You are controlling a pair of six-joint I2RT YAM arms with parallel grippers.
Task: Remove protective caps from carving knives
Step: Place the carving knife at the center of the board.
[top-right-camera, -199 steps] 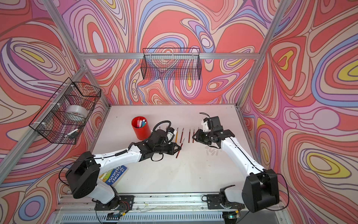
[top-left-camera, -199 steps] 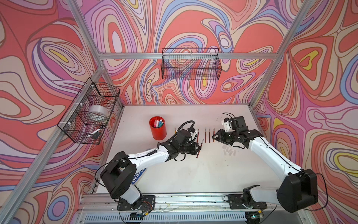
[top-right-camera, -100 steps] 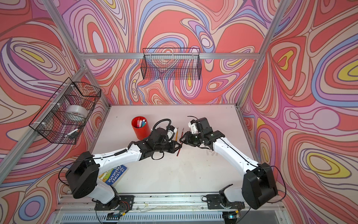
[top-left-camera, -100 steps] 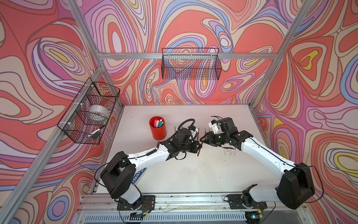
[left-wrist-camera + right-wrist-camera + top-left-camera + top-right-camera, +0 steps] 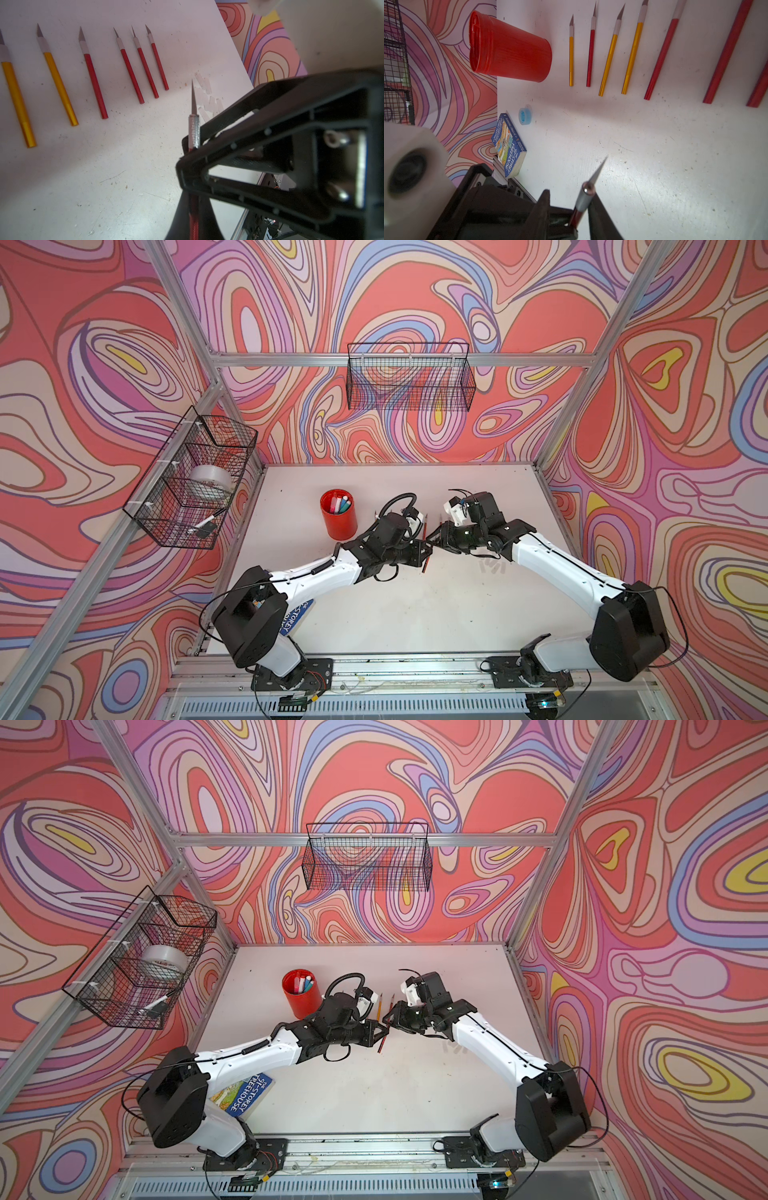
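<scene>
Your left claw [image 5: 188,154] is pinched on a red knife [image 5: 194,131] just behind its collar. The blade is already bare and points outward, likely so the other arm can reach that end. Your right claw [image 5: 436,536] meets it with jaws spread either side of the collar, not clamped as far as I can see. The pulled caps [image 5: 205,99] lie heaped on the table just beyond the blade, apart from the row [image 5: 94,83] of bare-bladed knives, probably to prevent mixing. The cup [image 5: 338,526] holds markers [image 5: 338,504]. The side basket [image 5: 174,531] holds a tape roll [image 5: 210,483] and a pen [image 5: 203,524].
</scene>
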